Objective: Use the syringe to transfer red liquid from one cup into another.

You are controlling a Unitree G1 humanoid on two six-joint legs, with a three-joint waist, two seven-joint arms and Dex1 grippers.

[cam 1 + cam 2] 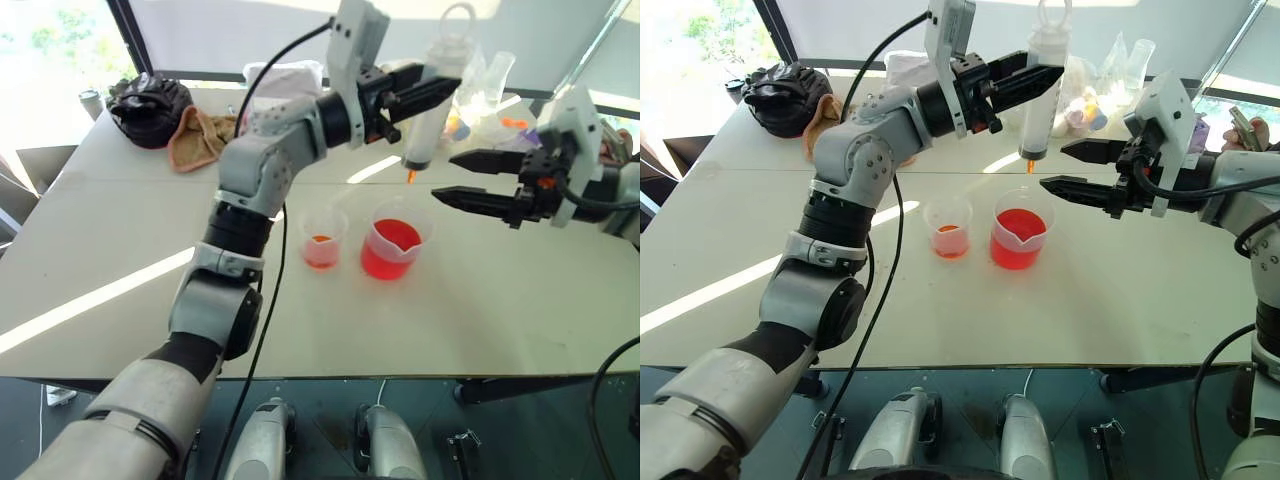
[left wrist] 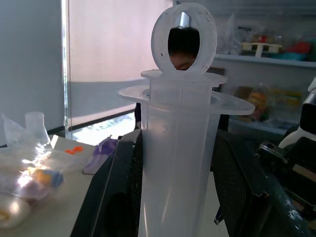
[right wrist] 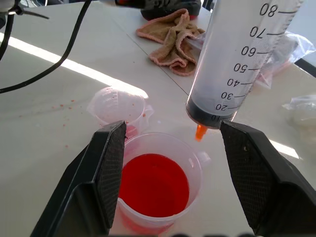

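Syringe [image 1: 1043, 80]: large, clear plastic, orange-tipped, upright, clenched in my left claw [image 1: 1045, 78], above the wide spouted beaker [image 1: 1019, 238] of red liquid [image 1: 1019, 226]. Small clear cup [image 1: 950, 227] at beaker's nine o'clock, holding little. My right claw [image 1: 1068, 168]: released, at three o'clock. Plunger top in view.

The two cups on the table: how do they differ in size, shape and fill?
The spouted beaker is wider and larger than the smaller cup standing apart on its left. The beaker has a pour spout on its rim; the smaller cup has one too. The beaker holds a deep pool of red liquid; the smaller cup holds only a shallow layer at its bottom. Both are clear plastic and upright.
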